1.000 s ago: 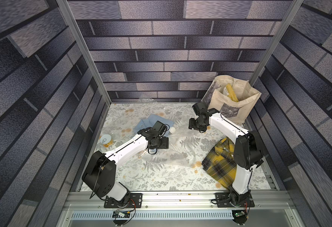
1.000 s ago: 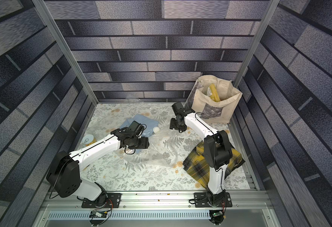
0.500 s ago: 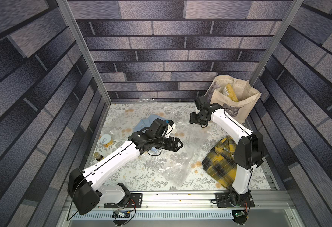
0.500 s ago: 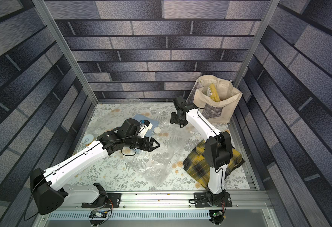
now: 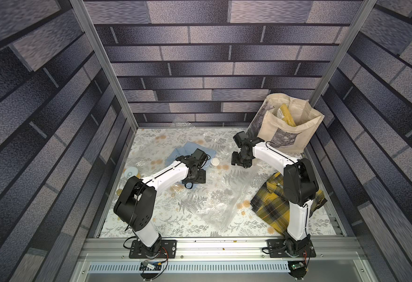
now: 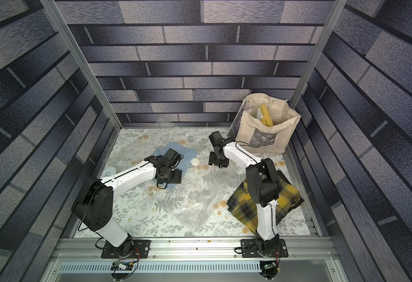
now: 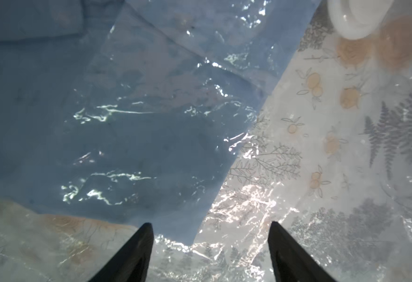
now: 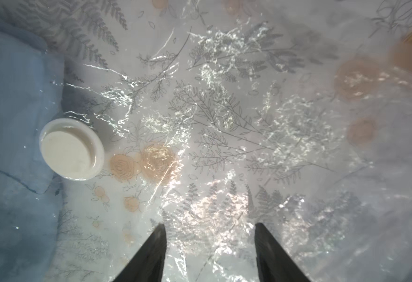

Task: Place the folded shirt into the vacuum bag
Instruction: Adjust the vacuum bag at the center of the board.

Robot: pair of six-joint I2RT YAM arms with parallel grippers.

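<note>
The folded light-blue fabric shirt lies under film of the crinkly transparent plastic vacuum bag beside its round white valve cap; the left gripper, open and empty, should likely push the shirt's corner deeper while the right gripper, part-open and empty, steadies the film.

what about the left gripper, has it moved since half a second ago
Yes. The left gripper has drawn back toward the robot's left: then it reached just past the white valve cap, and now it stops short of it.
</note>
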